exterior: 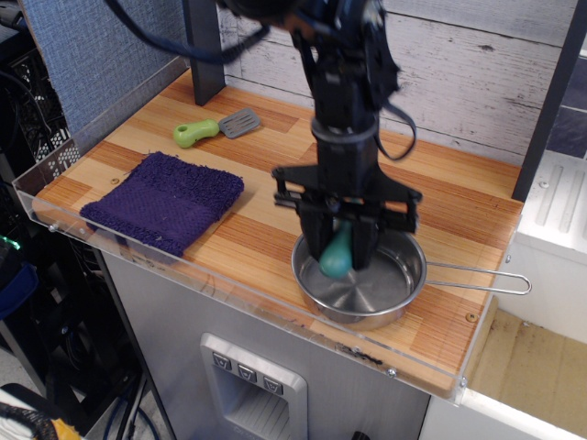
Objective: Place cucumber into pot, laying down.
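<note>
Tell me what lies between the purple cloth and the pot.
Only bare wooden tabletop separates the purple cloth from the pot in this single view; the gripper hangs over the pot, holding the cucumber.

The arm descends vertically from 12 o'clock, wrist straight, cables looped at its side. The tool [341,246] points straight down, its two black fingers [315,236] closed on the cucumber [337,255], gripped level with the rounded end protruding toward the front.
</note>
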### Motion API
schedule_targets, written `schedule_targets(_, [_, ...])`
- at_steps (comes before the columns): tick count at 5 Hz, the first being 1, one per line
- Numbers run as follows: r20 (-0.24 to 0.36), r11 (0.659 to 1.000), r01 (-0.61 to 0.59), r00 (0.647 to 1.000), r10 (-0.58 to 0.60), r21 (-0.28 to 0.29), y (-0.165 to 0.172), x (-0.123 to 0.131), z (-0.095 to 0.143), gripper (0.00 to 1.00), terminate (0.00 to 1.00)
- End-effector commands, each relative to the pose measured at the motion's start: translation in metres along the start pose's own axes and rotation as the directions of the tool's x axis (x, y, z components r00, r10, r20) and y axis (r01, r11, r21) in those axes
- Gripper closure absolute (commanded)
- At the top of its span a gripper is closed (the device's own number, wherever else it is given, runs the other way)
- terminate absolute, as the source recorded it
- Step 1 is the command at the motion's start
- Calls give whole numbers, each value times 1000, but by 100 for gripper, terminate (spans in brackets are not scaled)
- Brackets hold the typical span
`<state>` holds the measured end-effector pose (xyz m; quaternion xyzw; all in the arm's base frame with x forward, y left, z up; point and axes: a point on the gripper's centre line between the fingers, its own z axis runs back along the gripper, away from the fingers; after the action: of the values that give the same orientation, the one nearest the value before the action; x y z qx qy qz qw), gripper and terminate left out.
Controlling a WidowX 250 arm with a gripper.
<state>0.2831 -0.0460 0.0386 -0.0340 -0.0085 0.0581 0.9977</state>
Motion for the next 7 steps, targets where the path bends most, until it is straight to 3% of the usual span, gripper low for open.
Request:
schedule_targets(1, [28, 998, 42, 999, -43, 40, -20, -3, -12, 100, 0])
schedule_targets(2, [36, 993, 105, 994, -107, 55, -27, -7, -10, 0, 0])
schedule_targets(3, [100, 988, 137, 985, -144, 66, -35, -9, 3, 0, 0])
schedule_targets(4, [176, 983, 167, 968, -179, 81, -35, -8, 30, 0, 0])
schedule_targets(5, [235, 982, 155, 956, -178, 112, -16, 0, 77, 0, 0])
schedule_targets(6, [258, 994, 51, 963, -75, 98, 26, 12, 114, 0, 0])
schedule_targets(7, [229, 997, -49, 973, 35, 54, 74, 28, 120, 0, 0])
